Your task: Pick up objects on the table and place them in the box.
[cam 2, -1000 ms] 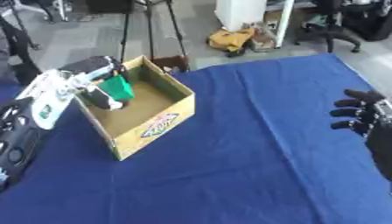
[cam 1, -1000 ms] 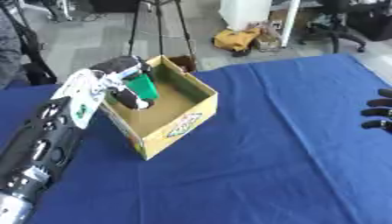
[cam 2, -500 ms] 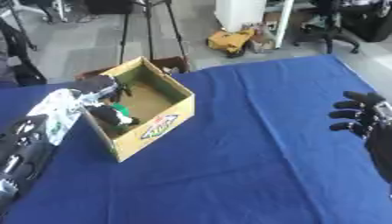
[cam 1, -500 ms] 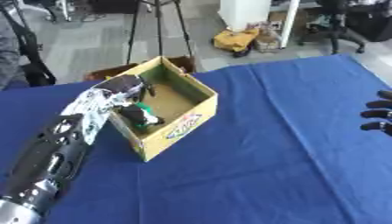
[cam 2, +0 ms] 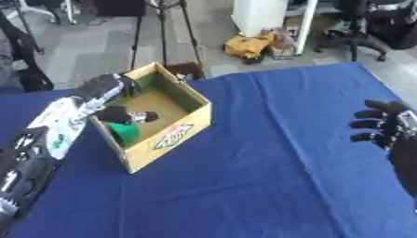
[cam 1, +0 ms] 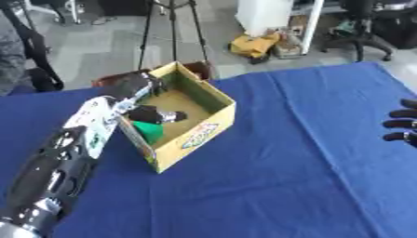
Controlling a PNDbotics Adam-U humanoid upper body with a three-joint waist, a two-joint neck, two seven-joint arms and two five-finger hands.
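Left robot hand (cam 1: 138, 90) reaches over the near-left wall of the cardboard box (cam 1: 208, 125) on the blue counter (cam 1: 277, 176), fingers curled; whether they grip anything, cannot tell. Green object (cam 1: 149, 129) lies inside the box beside the left hand's dark thumb (cam 1: 155, 114). Right robot hand (cam 2: 383, 125) idles at right edge, fingers relaxed, holding nothing.

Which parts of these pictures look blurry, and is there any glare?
Left eye view: the left hand over the box is smeared, and the green thing inside is soft. Right eye view: the right hand is fuzzy at the edge. No glare on the blue table.
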